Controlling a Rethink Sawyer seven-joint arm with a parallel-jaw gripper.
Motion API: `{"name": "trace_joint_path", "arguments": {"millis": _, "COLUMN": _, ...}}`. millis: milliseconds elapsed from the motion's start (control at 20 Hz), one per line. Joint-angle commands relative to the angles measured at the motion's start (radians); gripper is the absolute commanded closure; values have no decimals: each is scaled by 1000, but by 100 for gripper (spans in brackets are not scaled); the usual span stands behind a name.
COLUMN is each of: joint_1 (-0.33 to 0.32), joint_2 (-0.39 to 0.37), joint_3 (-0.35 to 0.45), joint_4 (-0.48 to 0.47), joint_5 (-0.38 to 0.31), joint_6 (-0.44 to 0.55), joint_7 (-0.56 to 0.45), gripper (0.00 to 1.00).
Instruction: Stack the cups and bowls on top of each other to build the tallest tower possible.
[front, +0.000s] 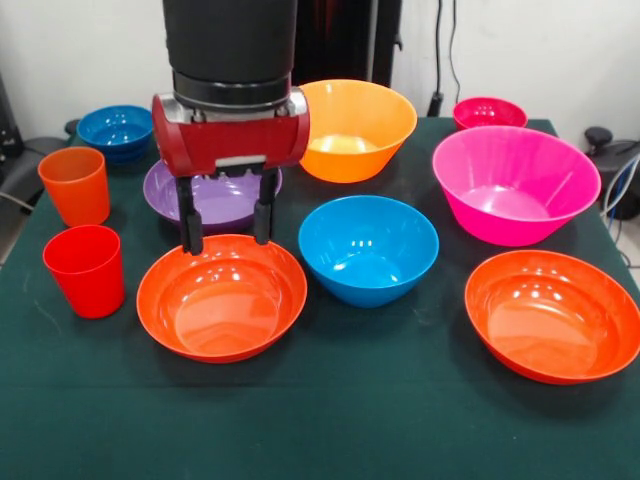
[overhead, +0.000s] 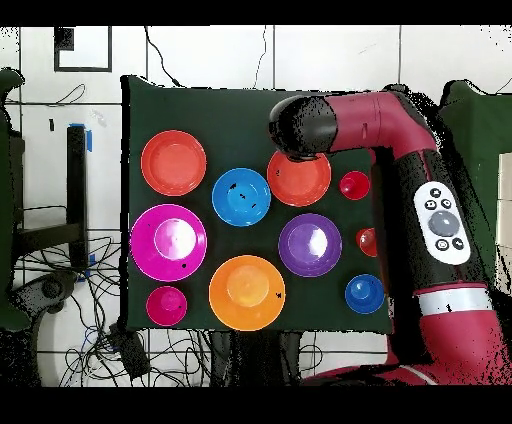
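My gripper (front: 226, 240) is open and empty, its black fingertips (front: 190, 240) well above the left red-orange bowl (front: 222, 297). The purple bowl (front: 215, 195) lies right behind it. The orange cup (front: 75, 185) and the red cup (front: 85, 270) stand upright at the left. The blue bowl (front: 368, 248) is in the middle. The large pink bowl (front: 515, 183) stands empty at the right, and nothing is stacked. In the overhead view the arm (overhead: 305, 125) hides the gripper above the red-orange bowl (overhead: 300, 180).
The yellow-orange bowl (front: 355, 128), a small blue bowl (front: 115, 130) and a small pink-red bowl (front: 489, 113) stand along the far edge. A second red-orange bowl (front: 553, 313) is at the near right. All sit apart on the green cloth (front: 330, 420).
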Motion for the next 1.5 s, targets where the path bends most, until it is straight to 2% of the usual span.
{"name": "trace_joint_path", "arguments": {"millis": 50, "joint_1": 50, "joint_2": 83, "joint_3": -64, "joint_4": 36, "joint_5": -26, "joint_6": -74, "joint_7": 66, "gripper": 0}}
{"name": "trace_joint_path", "arguments": {"millis": 300, "joint_1": 45, "joint_2": 127, "joint_3": -82, "joint_4": 64, "joint_5": -12, "joint_6": -148, "joint_7": 110, "gripper": 0}}
{"name": "trace_joint_path", "arguments": {"millis": 850, "joint_1": 40, "joint_2": 255, "joint_3": -90, "joint_4": 55, "joint_5": 14, "joint_6": -251, "joint_7": 102, "gripper": 0}}
{"name": "trace_joint_path", "arguments": {"millis": 1350, "joint_1": 44, "joint_2": 287, "joint_3": -123, "joint_4": 59, "joint_5": 32, "joint_6": -314, "joint_7": 138, "gripper": 0}}
{"name": "trace_joint_path", "arguments": {"millis": 1500, "joint_1": 59, "joint_2": 267, "joint_3": -164, "joint_4": 68, "joint_5": 41, "joint_6": -340, "joint_7": 197, "gripper": 0}}
